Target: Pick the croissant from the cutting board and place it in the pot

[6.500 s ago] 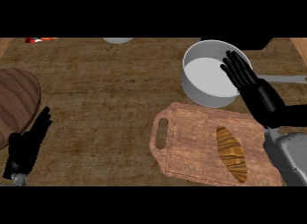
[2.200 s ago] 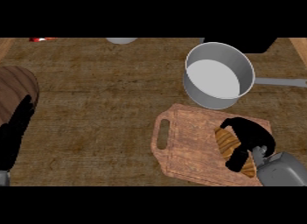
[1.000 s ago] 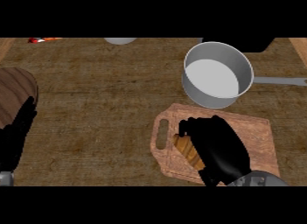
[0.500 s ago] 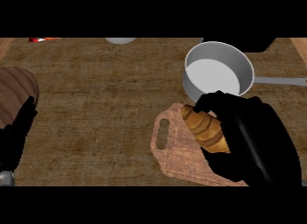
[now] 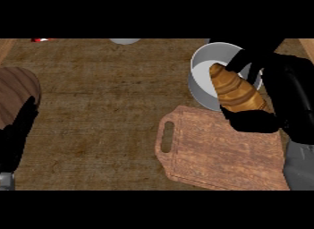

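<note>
Near edge, view's left: my left hand rests open, fingers straight and pointing up, just beside a round wooden piece. Cutting board lies at lower right, handle slot toward the left. Past its far edge, my right hand is curled round the croissant, thumb under the near end. The croissant's far tip sits over the pot opening. Far edge: a grey object, cut off.
</note>
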